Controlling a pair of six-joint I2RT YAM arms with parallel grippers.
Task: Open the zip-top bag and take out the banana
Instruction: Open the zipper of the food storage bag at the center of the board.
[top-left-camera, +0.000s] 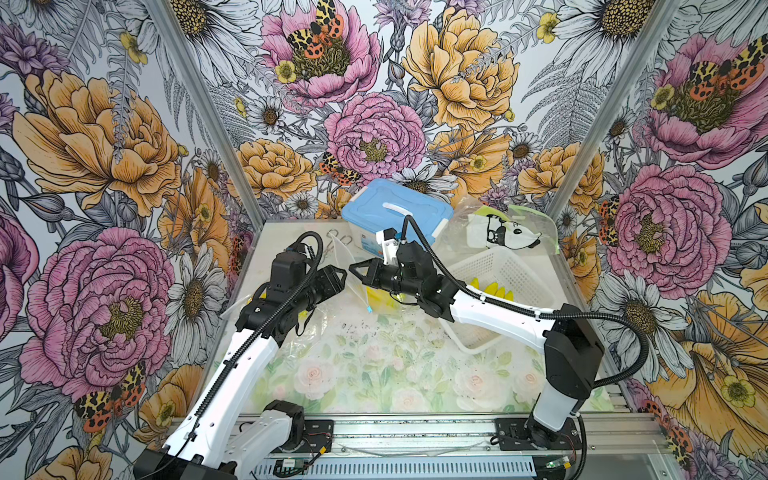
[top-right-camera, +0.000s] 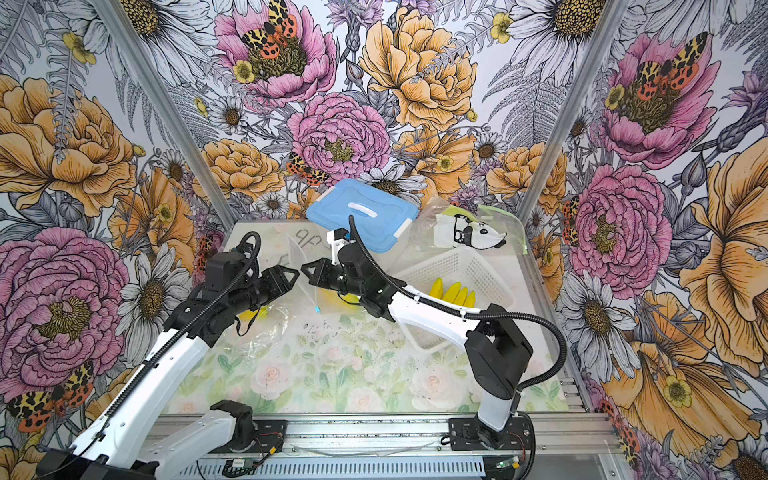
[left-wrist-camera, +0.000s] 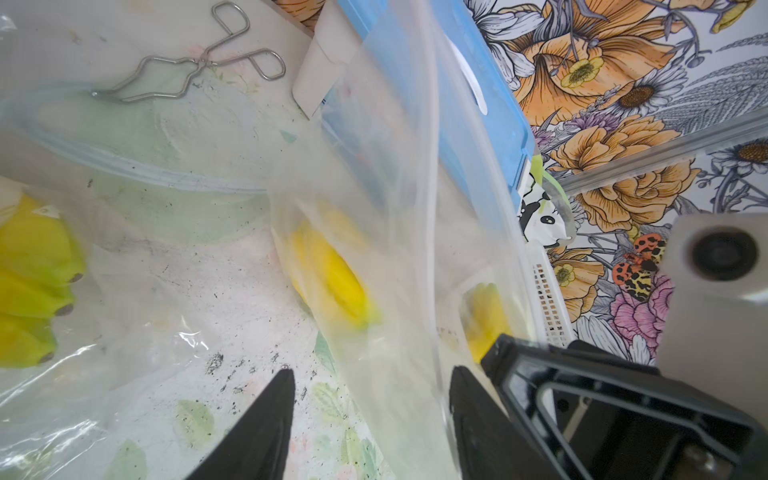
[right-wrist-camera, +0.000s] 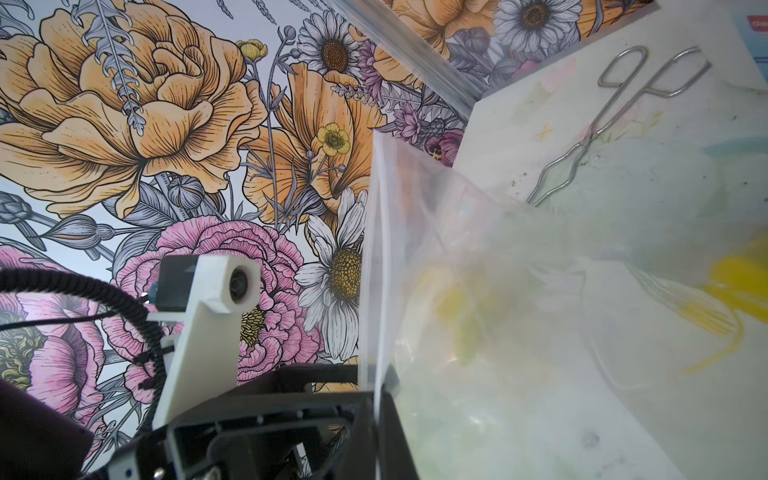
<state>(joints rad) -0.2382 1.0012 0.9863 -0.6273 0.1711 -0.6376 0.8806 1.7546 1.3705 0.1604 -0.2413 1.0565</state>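
1. The banana (left-wrist-camera: 332, 274), smooth, curved and yellow, lies low inside the zip-top bag (left-wrist-camera: 386, 199), blurred by its cloudy, crinkled film. The bag stands lifted over mid-tabletop (top-left-camera: 374, 374), probably so its mouth can be parted.
2. The right gripper (right-wrist-camera: 376, 395), reaching in from 3 o'clock, has its jaws pinched tight on the bag's edge, anchoring one side.
3. The left gripper (left-wrist-camera: 370, 378), from 9 o'clock, holds its jaws partly apart astride the film, clamping nothing yet.
4. A blue-lidded box (top-left-camera: 397, 208) sits at 12 o'clock and a white lattice basket (top-left-camera: 511, 266) at 3 o'clock.
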